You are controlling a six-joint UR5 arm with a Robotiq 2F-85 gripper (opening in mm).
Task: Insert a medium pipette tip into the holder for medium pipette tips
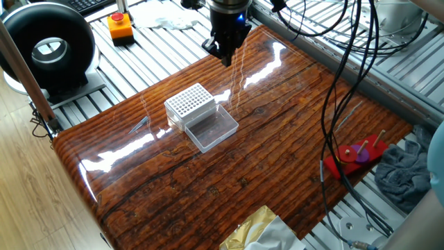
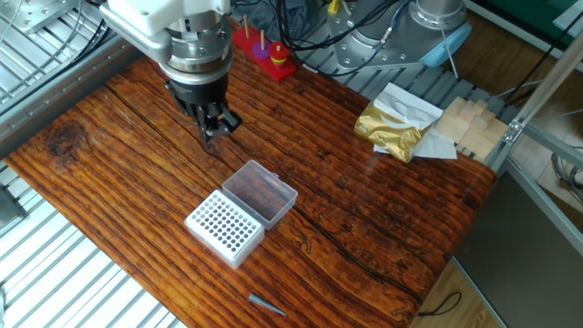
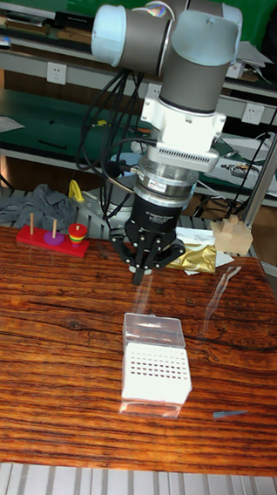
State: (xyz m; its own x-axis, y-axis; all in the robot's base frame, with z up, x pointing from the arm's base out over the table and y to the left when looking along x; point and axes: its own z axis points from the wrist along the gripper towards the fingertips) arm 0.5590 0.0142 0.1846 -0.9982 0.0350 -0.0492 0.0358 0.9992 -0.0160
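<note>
The holder for medium pipette tips (image 1: 189, 103) (image 2: 223, 226) (image 3: 156, 369) is a small clear box with a white holed grid, standing mid-table with its clear lid (image 1: 211, 130) (image 2: 261, 191) folded open beside it. A thin grey-blue medium pipette tip (image 2: 262, 303) (image 3: 229, 414) lies flat on the wood near the table edge, past the holder from the arm. My gripper (image 1: 225, 57) (image 2: 212, 135) (image 3: 141, 272) hangs above the table on the lid side of the holder, well clear of it. Its fingers meet in a point, and I see nothing between them.
A red peg toy (image 1: 357, 156) (image 2: 264, 50) (image 3: 55, 236) sits at one table edge and a gold foil bag (image 2: 392, 128) (image 3: 196, 256) at the same edge. Cables (image 1: 340, 104) hang over the table. Beyond the wood stand a black round device (image 1: 48, 45) and an orange button box (image 1: 120, 26).
</note>
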